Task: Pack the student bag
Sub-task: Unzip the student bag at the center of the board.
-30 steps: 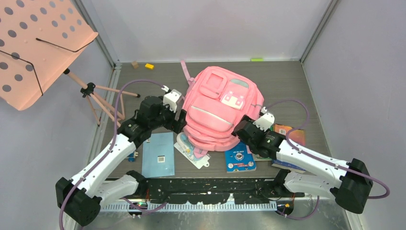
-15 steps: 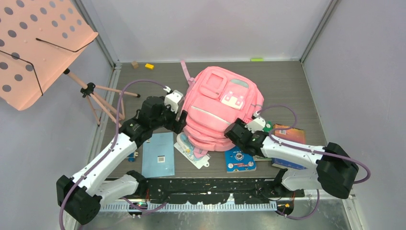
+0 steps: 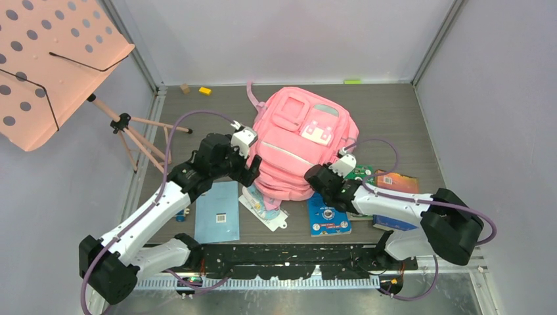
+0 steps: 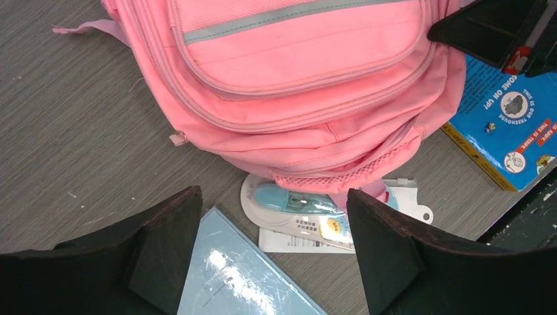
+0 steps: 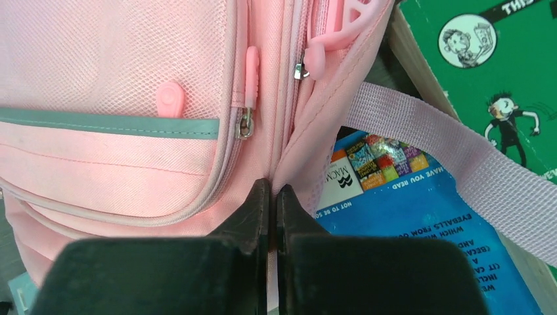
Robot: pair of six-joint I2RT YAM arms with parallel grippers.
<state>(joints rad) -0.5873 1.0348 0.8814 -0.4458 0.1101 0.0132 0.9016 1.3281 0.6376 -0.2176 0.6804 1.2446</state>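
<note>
The student bag (image 3: 299,147), a big pink backpack, lies front-up in the middle of the table. My right gripper (image 3: 314,178) is at its near right edge. In the right wrist view this gripper (image 5: 272,187) is shut, pinching a fold of the bag's (image 5: 131,164) fabric below two zip pulls. My left gripper (image 3: 253,169) hovers at the bag's near left edge. In the left wrist view it (image 4: 272,197) stands open and empty above the bag's (image 4: 295,65) lower rim.
A light blue notebook (image 3: 217,211) and a correction-tape pack (image 3: 265,207) lie near the left gripper. A blue book (image 3: 328,216), a green book (image 3: 360,174) and an orange book (image 3: 397,180) lie by the right arm. A salmon music stand (image 3: 46,65) stands far left.
My right gripper has moved left to the bag's edge and shut on its fabric. The bag has shifted a little to the left. The left gripper stayed open, nudging slightly right.
</note>
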